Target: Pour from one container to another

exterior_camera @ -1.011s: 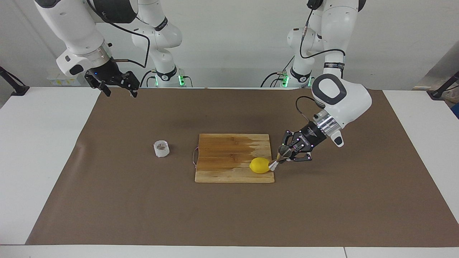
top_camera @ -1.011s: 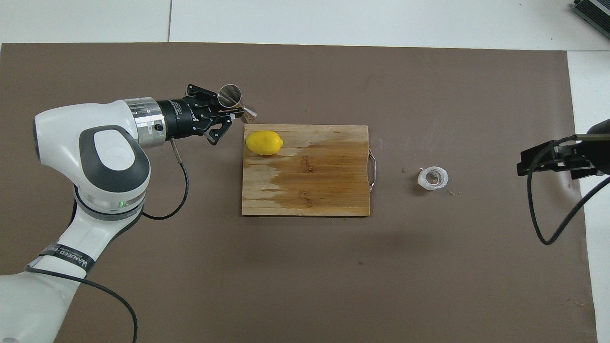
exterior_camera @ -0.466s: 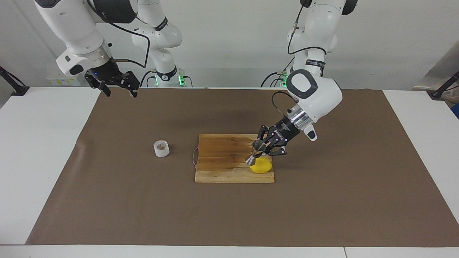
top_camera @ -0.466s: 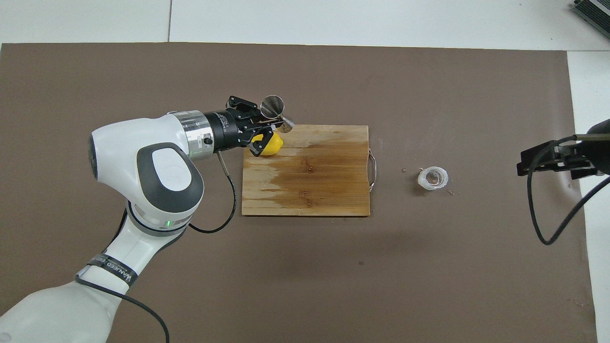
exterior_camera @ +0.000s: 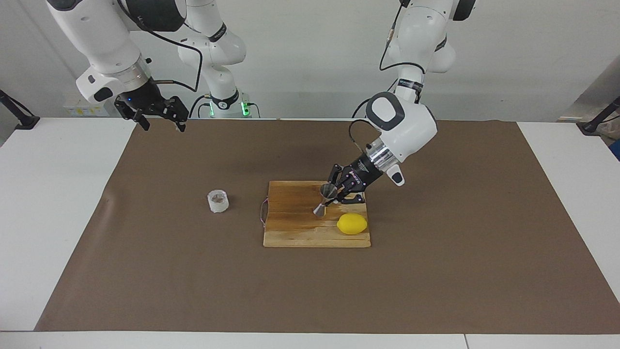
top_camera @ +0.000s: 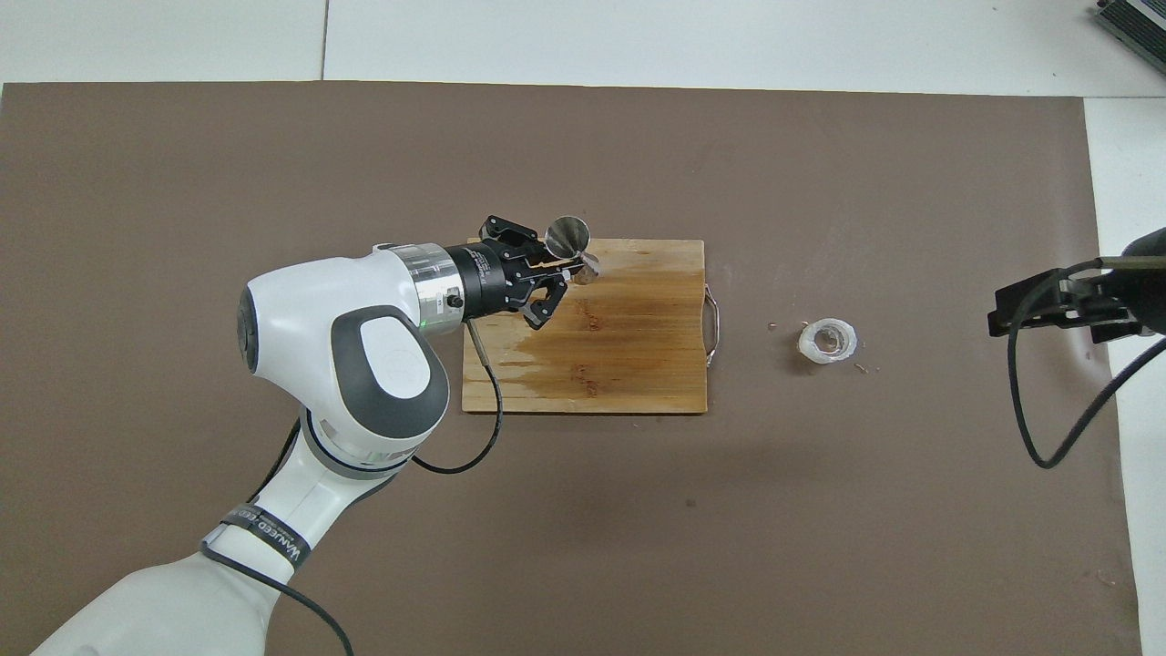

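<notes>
A white table (exterior_camera: 58, 203) carries a brown mat (exterior_camera: 436, 271) with a wooden cutting board (exterior_camera: 295, 232) near its middle. A yellow lemon (exterior_camera: 352, 224) lies on the board's corner toward the left arm's end, farther from the robots. The left gripper (exterior_camera: 334, 198) hangs over the board, clamped on the waist of a steel jigger (exterior_camera: 325, 199) that tilts in the air. The plastic cup (exterior_camera: 218, 200) stands on the mat beside the board, toward the right arm's end. The right gripper (exterior_camera: 160, 118) waits with its fingers spread wide, holding nothing, over the mat near the middle of its edge on the right arm's side.
</notes>
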